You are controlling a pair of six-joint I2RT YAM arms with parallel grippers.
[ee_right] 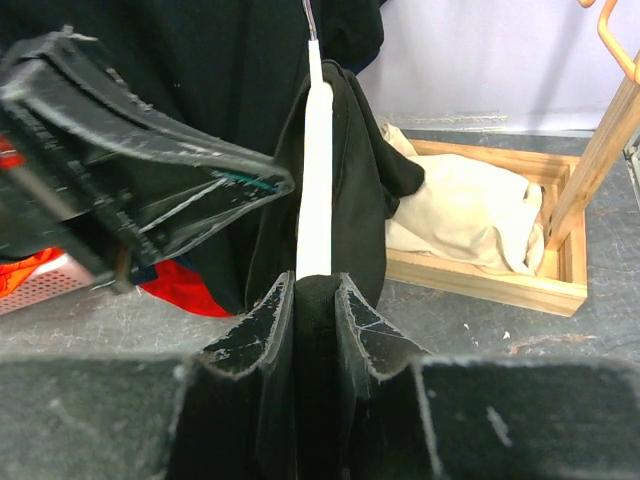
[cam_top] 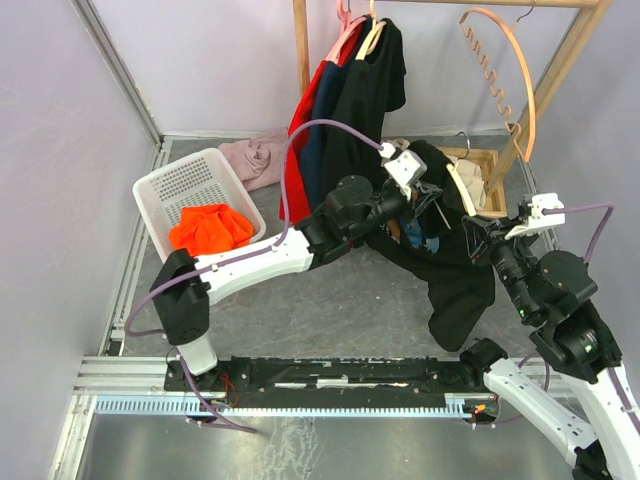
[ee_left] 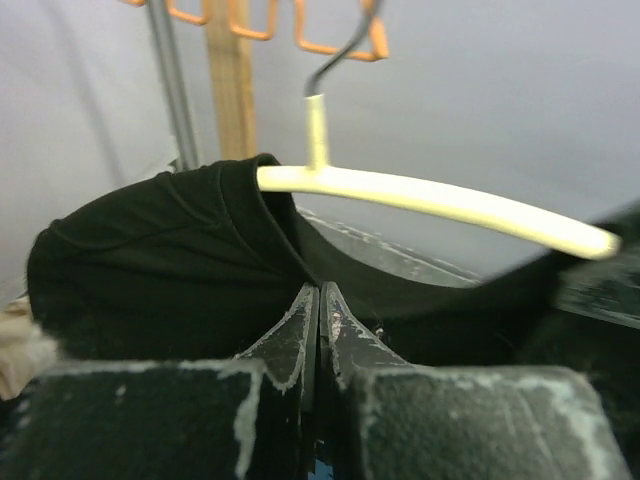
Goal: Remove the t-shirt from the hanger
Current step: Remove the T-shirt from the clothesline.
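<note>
The black t-shirt (cam_top: 455,285) hangs in mid-air right of the table's centre, between the two arms, partly draped on the cream hanger (ee_left: 430,200). In the left wrist view one arm of the hanger is bare and the other sits under shoulder cloth. The left gripper (ee_left: 319,292) is pinched tight on the neckline just below the hanger's stem. The right gripper (ee_right: 313,290) clamps the cloth-wrapped end of the hanger.

The step in hand looks like peeling the shirt off the covered arm. The next move likely calls for the left gripper to open while the right steadies the hanger. The right jaws seem to trap shirt cloth too, which could bind.

Dark clothes (cam_top: 350,100) on the wooden rack (cam_top: 300,40) hang just behind, close enough to snag. A wooden tray (ee_right: 500,285) with cream cloth (ee_right: 460,215) lies far right, a white basket (cam_top: 180,185) holding orange cloth (cam_top: 210,228) sits left, and pink cloth (cam_top: 255,155) lies beyond it
</note>
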